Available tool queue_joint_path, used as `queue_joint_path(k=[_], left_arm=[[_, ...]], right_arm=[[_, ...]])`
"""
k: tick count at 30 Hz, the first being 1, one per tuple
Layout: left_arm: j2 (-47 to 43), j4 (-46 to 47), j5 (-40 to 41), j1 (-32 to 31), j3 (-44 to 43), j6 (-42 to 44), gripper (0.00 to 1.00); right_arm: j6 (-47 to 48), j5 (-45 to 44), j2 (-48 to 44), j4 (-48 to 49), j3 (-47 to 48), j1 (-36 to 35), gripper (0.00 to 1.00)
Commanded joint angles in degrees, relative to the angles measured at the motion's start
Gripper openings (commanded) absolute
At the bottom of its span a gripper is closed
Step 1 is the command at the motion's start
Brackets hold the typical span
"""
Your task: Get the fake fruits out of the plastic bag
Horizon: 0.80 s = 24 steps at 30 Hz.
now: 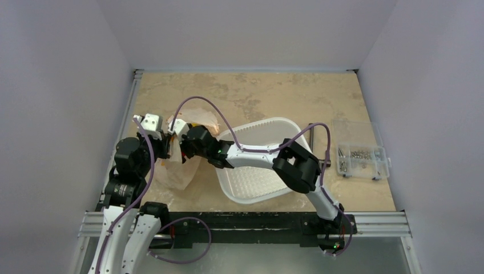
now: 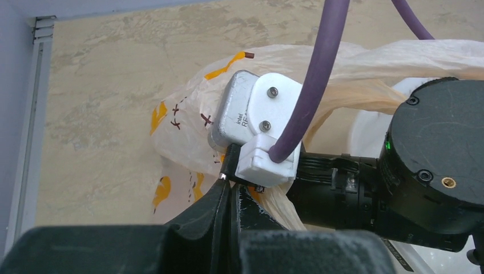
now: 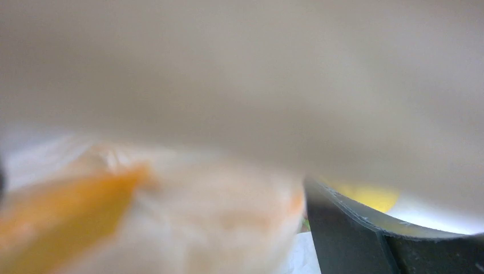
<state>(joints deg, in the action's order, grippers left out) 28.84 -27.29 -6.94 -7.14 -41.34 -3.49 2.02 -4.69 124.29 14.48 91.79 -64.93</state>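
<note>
The plastic bag (image 1: 184, 166) lies crumpled on the table just left of the white perforated basin (image 1: 259, 185). It is peach-beige with orange print, as the left wrist view shows (image 2: 182, 128). My left gripper (image 1: 166, 149) is shut on the bag's edge (image 2: 231, 191). My right gripper (image 1: 182, 144) is pushed into the bag's mouth. In the right wrist view, blurred bag film fills the frame and one dark finger (image 3: 348, 228) shows at the right, so the jaws stand wide apart. A yellow patch (image 3: 371, 197), perhaps the lemon-like fruit, shows behind that finger. The other fruits are hidden.
A clear plastic box (image 1: 361, 153) of small metal parts sits at the right edge of the table. The right arm (image 1: 262, 157) reaches across above the basin. Its wrist camera (image 2: 251, 117) fills the middle of the left wrist view. Grey walls enclose the table.
</note>
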Motion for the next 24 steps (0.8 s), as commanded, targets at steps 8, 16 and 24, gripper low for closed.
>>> queue_joint_path(k=[8,16,24], left_arm=[[0.9,4.2,7.4,0.1,-1.5,-2.5,0.00],[7.0,2.3,-0.2,0.1,-7.3,-4.5,0.00],[16.2,1.0,-0.1,0.1,-14.1,-5.8,0.00]], right_arm=[[-7.6,1.3,-17.7,4.4,-13.5,-0.6,0.62],[-1.5,-0.6,-27.8,-4.9,-10.5,0.8,0.83],[5.0,-8.3,-35.6,-12.5,-8.4,2.1,0.99]])
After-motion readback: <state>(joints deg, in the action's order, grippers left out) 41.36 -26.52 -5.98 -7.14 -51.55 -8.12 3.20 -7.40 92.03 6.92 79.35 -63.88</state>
